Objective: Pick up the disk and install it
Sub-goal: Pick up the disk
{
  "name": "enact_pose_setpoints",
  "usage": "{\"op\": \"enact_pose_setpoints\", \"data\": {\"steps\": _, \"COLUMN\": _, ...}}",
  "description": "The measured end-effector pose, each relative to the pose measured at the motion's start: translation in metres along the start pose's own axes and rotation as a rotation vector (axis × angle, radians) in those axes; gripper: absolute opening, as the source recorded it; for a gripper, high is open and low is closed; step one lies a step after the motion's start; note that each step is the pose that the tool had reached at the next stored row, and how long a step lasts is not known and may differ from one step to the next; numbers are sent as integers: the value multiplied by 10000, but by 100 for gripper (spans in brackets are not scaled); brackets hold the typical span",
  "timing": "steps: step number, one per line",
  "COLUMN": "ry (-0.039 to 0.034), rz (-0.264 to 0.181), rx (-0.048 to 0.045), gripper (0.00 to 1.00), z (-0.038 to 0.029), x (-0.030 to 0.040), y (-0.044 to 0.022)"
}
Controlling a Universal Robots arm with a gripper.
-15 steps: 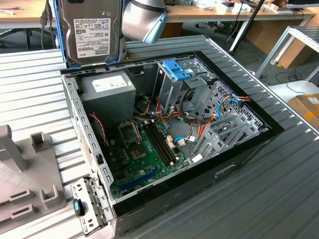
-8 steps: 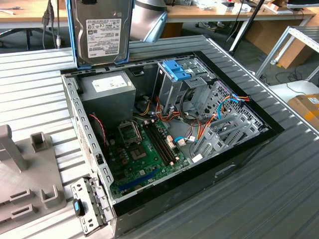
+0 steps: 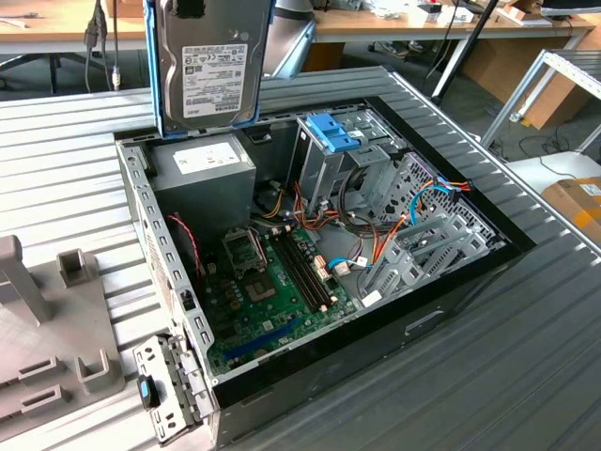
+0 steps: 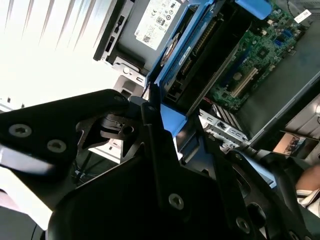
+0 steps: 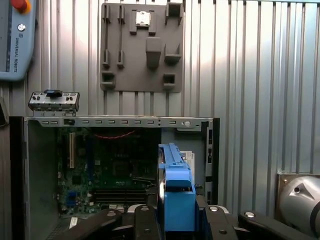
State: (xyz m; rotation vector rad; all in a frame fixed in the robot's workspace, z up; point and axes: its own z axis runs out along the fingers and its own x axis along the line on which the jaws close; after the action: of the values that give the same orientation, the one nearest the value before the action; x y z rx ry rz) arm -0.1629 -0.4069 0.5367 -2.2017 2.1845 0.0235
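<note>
Blue-railed disk with silver face and white label; green motherboard, grey ribbed table

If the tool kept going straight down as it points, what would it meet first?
Likely the grey box with the white label, which seems to sit directly below the disk the tool holds; depth is unclear.

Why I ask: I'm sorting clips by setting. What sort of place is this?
Probably a robotics lab or workshop: an open computer case lies on a ribbed metal table, the gripper holds the disk above it, with workbenches behind.
</note>
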Motion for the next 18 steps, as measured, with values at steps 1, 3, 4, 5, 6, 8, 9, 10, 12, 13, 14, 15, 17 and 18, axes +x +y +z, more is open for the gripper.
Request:
{"op": "enact_pose_setpoints", "data": {"steps": 1, "ry": 1, "rz": -4, "rx": 0, "gripper": 36, "z": -2, "x": 39, "y": -11}}
{"op": "enact_pose_setpoints", "data": {"steps": 3, "ry": 1, "rz": -6, "rx": -1, "gripper": 36, "z": -4, "x": 98, "y": -25}}
{"op": "enact_pose_setpoints", "data": {"steps": 4, "ry": 1, "rz": -8, "rx": -1, "gripper": 36, "z": -4, "x": 127, "y": -31}}
{"op": "enact_pose_setpoints", "data": {"steps": 5, "ry": 0, "rz": -9, "rx": 0, "gripper": 36, "z": -5, "x": 148, "y": -35}}
{"op": "enact_pose_setpoints", "data": {"steps": 6, "ry": 0, "rz": -11, "rx": 0, "gripper": 36, "z": -6, "x": 186, "y": -42}}
{"op": "enact_pose_setpoints", "data": {"steps": 8, "ry": 0, "rz": -16, "rx": -1, "gripper": 36, "z": -9, "x": 267, "y": -59}}
{"op": "enact_pose_setpoints", "data": {"steps": 9, "ry": 0, "rz": -16, "rx": -1, "gripper": 36, "z": -9, "x": 289, "y": -63}}
{"op": "enact_pose_setpoints", "data": {"steps": 10, "ry": 0, "rz": -19, "rx": -1, "gripper": 36, "z": -11, "x": 333, "y": -73}}
{"op": "enact_pose_setpoints", "data": {"steps": 12, "ry": 0, "rz": -20, "rx": -2, "gripper": 36, "z": -13, "x": 381, "y": -82}}
{"op": "enact_pose_setpoints", "data": {"steps": 13, "ry": 0, "rz": -21, "rx": -1, "gripper": 36, "z": -14, "x": 404, "y": -87}}
{"op": "enact_pose_setpoints", "data": {"steps": 14, "ry": -1, "rz": -21, "rx": -1, "gripper": 36, "z": -14, "x": 433, "y": -93}}
{"op": "enact_pose_setpoints", "data": {"steps": 15, "ry": 0, "rz": -21, "rx": -1, "gripper": 36, "z": -15, "x": 453, "y": -98}}
{"op": "enact_pose_setpoints", "data": {"steps": 17, "ry": 0, "rz": -22, "rx": -1, "gripper": 36, "z": -17, "x": 510, "y": -111}}
{"op": "enact_pose_setpoints", "data": {"steps": 18, "ry": 1, "rz": -24, "rx": -1, "gripper": 36, "z": -19, "x": 546, "y": -119}}
